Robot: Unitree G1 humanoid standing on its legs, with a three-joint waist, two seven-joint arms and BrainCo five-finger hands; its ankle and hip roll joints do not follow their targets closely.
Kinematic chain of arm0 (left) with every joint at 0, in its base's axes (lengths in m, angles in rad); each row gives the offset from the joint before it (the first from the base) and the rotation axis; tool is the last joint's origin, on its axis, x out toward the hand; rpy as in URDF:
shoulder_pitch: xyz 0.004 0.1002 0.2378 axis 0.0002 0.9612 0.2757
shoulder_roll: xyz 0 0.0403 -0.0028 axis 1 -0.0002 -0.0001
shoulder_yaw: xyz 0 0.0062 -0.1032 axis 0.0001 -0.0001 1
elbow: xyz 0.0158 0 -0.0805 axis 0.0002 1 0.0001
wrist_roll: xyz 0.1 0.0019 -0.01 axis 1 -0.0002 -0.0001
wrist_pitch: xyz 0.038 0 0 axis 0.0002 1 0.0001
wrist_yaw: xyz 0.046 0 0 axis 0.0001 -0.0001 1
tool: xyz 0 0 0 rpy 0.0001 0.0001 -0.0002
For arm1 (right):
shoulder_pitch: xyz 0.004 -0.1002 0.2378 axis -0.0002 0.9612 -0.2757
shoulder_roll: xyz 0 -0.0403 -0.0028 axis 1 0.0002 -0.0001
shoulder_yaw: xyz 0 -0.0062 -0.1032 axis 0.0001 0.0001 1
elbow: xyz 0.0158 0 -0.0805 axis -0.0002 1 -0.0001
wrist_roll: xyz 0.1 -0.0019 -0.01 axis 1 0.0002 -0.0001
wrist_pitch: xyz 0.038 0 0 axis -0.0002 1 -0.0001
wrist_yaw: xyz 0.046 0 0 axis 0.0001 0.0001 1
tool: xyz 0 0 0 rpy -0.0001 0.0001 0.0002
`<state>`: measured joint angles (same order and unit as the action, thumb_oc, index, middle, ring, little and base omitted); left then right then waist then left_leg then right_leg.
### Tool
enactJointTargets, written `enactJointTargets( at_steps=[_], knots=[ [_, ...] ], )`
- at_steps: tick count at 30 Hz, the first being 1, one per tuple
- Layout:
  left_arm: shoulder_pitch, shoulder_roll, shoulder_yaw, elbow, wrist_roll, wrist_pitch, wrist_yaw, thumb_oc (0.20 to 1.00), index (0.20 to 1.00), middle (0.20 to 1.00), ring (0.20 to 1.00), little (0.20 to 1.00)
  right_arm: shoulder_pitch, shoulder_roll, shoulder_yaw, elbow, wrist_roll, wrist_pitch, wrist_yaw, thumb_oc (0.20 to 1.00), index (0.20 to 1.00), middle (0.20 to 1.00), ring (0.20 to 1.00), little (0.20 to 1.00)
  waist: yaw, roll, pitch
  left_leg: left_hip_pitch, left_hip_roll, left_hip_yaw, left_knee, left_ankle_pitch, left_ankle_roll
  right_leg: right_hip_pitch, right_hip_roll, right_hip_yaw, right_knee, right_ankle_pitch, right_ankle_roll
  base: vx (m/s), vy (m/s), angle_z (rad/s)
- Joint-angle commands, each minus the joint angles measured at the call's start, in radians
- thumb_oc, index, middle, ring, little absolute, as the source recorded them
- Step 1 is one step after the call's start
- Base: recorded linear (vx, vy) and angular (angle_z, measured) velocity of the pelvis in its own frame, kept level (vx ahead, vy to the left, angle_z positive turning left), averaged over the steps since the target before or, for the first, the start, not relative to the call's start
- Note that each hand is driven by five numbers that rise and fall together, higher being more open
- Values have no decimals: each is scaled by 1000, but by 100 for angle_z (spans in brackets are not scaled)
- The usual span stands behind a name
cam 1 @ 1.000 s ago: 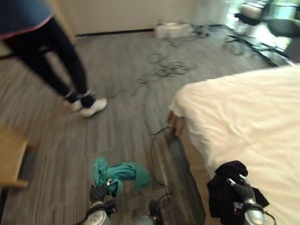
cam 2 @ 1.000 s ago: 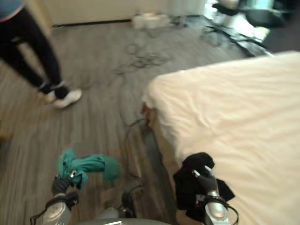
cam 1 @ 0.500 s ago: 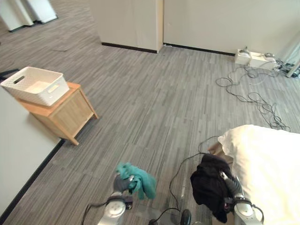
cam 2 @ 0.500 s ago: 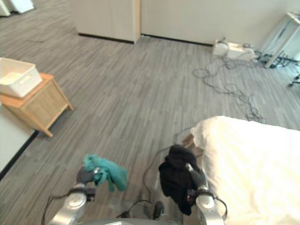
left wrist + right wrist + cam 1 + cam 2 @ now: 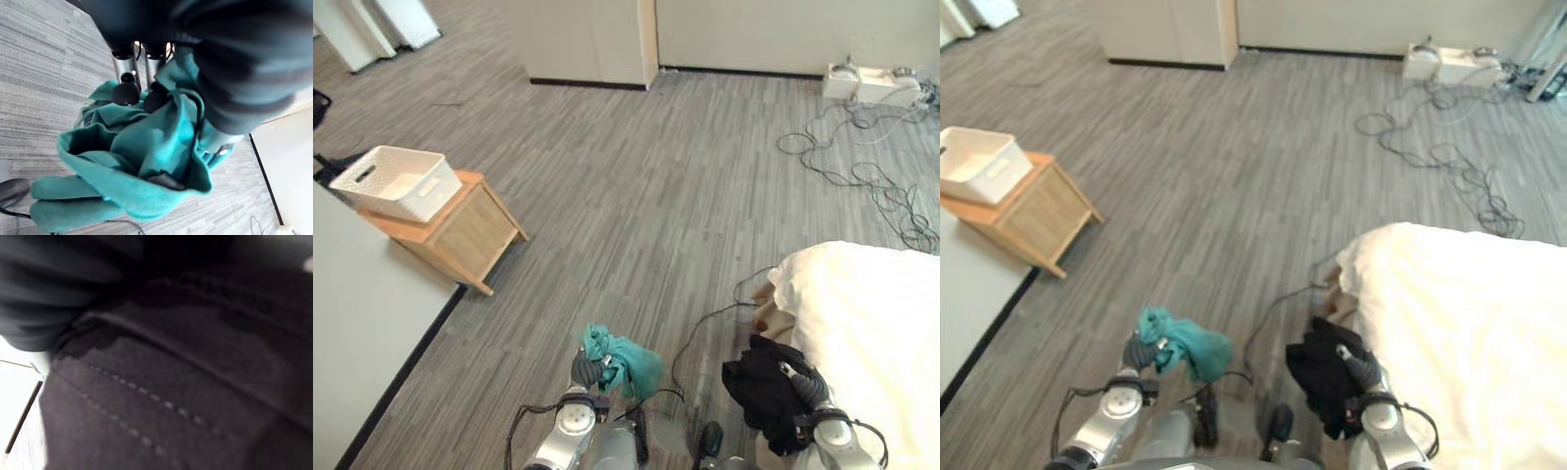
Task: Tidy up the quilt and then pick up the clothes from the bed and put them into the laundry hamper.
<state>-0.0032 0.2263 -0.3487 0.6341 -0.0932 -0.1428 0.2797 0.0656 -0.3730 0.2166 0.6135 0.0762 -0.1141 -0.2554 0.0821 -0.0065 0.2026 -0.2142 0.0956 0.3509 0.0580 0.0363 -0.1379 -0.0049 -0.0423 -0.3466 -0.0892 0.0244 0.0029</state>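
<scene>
At the upper left, a white hamper [image 5: 395, 180] sits on a wooden nightstand [image 5: 455, 235]. Low centre-left, the left hand [image 5: 584, 368] has its fingers [image 5: 126, 90] curled round a crumpled teal garment [image 5: 625, 360], bunched, no clear axis. Lower right, the right hand [image 5: 805, 386] clutches a black garment [image 5: 762, 390] drooping beside the white bed [image 5: 876, 323].

Grey plank floor [image 5: 636, 196]; pale walls [image 5: 754, 34] at 12 o'clock; wooden nightstand [image 5: 450, 235] at 9; loose cables [image 5: 871, 186] at 2.

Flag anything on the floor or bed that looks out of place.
Loose cables sprawl tangled across the floor beyond the bed. Another cable trails by the bed's corner. Nothing looks spilled or damaged.
</scene>
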Motion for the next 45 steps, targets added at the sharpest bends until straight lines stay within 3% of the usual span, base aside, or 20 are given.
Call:
enactJointTargets(
  at_steps=[1, 6, 7, 8, 9, 11, 16, 17, 19, 21, 24, 27, 30, 32, 34, 35, 37, 39, 41, 45],
  knots=[
    [-41, 3, 10, -58, 40, -27, 5, 200, 200, 200, 200, 200, -41, -68, -39, -67, -28, -49, -3, 200, 200, 200, 200, 200, 46, 13, -15, -52, -1, 107, -136, 31, 51, 261, -8, -43, 2, -221, 135, 532, 62, 19],
    [-11, 14, 38, -32, -40, -25, -9, 200, 200, 200, 200, 200, -60, -15, -14, -48, 12, -51, 23, 200, 200, 200, 200, 200, 110, -28, -31, -18, -43, 107, -131, 88, 103, 341, -26, -11, 151, -155, 184, 832, 109, -39],
    [-16, 15, 36, -20, -65, -18, -15, 200, 200, 200, 200, 200, -48, -2, -11, -45, 7, -45, 35, 200, 200, 200, 200, 200, 102, -53, -21, 32, -84, 119, -116, 64, 146, 298, -83, -9, 384, 33, 259, 472, 110, -59],
    [-16, 16, 36, -20, -66, -18, -16, 200, 200, 200, 200, 200, -48, -1, -11, -45, 7, -45, 35, 200, 200, 200, 200, 200, 104, -54, -21, 32, -85, 121, -116, 62, 147, 294, -86, -7, 390, 31, 259, 986, 272, -38],
    [-23, 23, 33, -20, -66, -11, -14, 200, 200, 200, 200, 200, -37, 1, -17, -59, -2, -36, 42, 200, 200, 200, 200, 200, 70, -37, -14, 125, -105, 99, -125, 15, 174, 199, -142, -7, 609, 131, 259, 518, 180, -4],
    [-36, 24, 32, -32, -74, -13, -5, 200, 200, 200, 200, 200, -27, -6, -27, -101, -3, -37, 45, 200, 200, 200, 200, 200, -1, 14, 14, 229, -90, 47, -145, -28, 184, -2, -98, 32, 704, 46, 248, 857, 226, 53],
    [-60, 21, 5, -57, -57, -16, -25, 200, 200, 200, 200, 200, 22, -9, -64, -137, 11, -37, 46, 200, 200, 200, 200, 200, -119, 40, 30, 357, -94, -62, -145, -108, 133, -125, -107, 39, 283, -29, 192, 754, -106, 108],
    [-76, 28, 15, -63, -45, -17, -24, 200, 200, 200, 200, 200, 40, -24, -84, -161, 1, -29, 34, 200, 200, 200, 200, 200, -139, 53, 34, 418, -58, -83, -145, -168, 96, -181, -194, 28, 21, 44, 202, 796, -295, 163],
    [-48, 36, 37, -70, -19, -23, -20, 200, 200, 200, 200, 200, 76, -23, -100, -212, -32, -13, 43, 200, 200, 200, 200, 200, -140, 62, 29, 528, -27, -104, -145, -208, 63, -243, -301, 16, 17, 96, 236, 1268, -442, 145],
    [-37, 36, 47, -68, -27, -37, -24, 200, 200, 200, 200, 200, 93, -25, -102, -227, -44, -7, 53, 200, 200, 200, 200, 200, -137, 58, 22, 582, -19, -118, -101, -217, 42, -212, -293, -4, 23, 122, 241, 891, -367, 60],
    [-31, 16, 66, -72, -92, -29, -36, 200, 200, 200, 200, 200, 83, -56, -91, -233, -36, -20, 58, 200, 200, 200, 200, 200, -107, 48, 34, 367, 112, -161, 555, 57, 1, -98, -202, -24, 63, 86, 127, 688, -569, 49],
    [-23, 26, 67, -104, -109, -25, -36, 200, 200, 200, 200, 200, 55, -75, -86, -234, -13, -24, 54, 200, 200, 200, 200, 200, -61, 18, 66, 214, 134, -172, 795, 32, 33, 11, -155, -58, 12, 41, 80, 587, -466, 5],
    [11, 39, 84, -134, -106, -26, -42, 200, 200, 200, 200, 200, 21, -82, -61, -222, -15, -14, 72, 200, 200, 200, 200, 200, 13, -11, 65, 48, 64, -109, 699, -58, 39, 104, -130, -44, 2, -36, 91, 619, -109, -34],
    [59, 44, 104, -165, -102, -26, -47, 200, 200, 200, 200, 200, 0, -74, -30, -213, -21, -18, 83, 200, 200, 200, 200, 200, 66, -9, 24, 9, 16, 19, 297, -88, 70, 192, -74, -40, 2, -123, 115, 907, 70, -29],
    [66, 40, 104, -162, -100, -21, -48, 200, 200, 200, 200, 200, -8, -69, -23, -202, -23, -25, 77, 200, 200, 200, 200, 200, 79, -5, 17, 14, 11, 100, 134, -19, 57, 230, -51, -56, 2, -152, 121, 763, 57, -10],
    [60, 25, 102, -150, -100, -9, -41, 200, 200, 200, 200, 200, -16, -47, -25, -184, -11, -35, 58, 200, 200, 200, 200, 200, 84, 12, 0, 4, 37, 263, -65, 18, 66, 285, -7, -120, 2, -184, 134, 674, 25, 23],
    [57, 22, 99, -151, -106, -4, -37, 200, 200, 200, 200, 200, -14, -39, -27, -183, -10, -34, 53, 200, 200, 200, 200, 200, 86, 14, -4, 6, 23, 271, -104, 41, 76, 310, 6, -130, 2, -183, 140, 729, 60, 62],
    [82, 21, 101, -139, -135, 3, -46, 200, 200, 200, 200, 200, 12, -1, -17, -176, -22, -27, 59, 200, 200, 200, 200, 200, 108, -30, -26, 82, -85, 223, -86, 10, 172, 320, -55, -162, 271, -74, 242, 960, 176, 101],
    [75, 31, 96, -132, -129, 12, -41, 200, 200, 200, 200, 200, 14, 8, -17, -192, -40, -21, 59, 200, 200, 200, 200, 200, 96, -39, -10, 134, -107, 210, -72, -39, 211, 240, -119, -150, 511, 77, 259, 536, 74, 93],
    [54, 60, 99, -141, -104, 12, -29, 200, 200, 200, 200, 200, 12, 7, -30, -214, -40, -23, 59, 200, 200, 200, 200, 200, 38, -6, -3, 256, -126, 97, -124, -78, 226, 77, -182, -89, 685, 68, 259, 583, 9, 122]
  ],
)
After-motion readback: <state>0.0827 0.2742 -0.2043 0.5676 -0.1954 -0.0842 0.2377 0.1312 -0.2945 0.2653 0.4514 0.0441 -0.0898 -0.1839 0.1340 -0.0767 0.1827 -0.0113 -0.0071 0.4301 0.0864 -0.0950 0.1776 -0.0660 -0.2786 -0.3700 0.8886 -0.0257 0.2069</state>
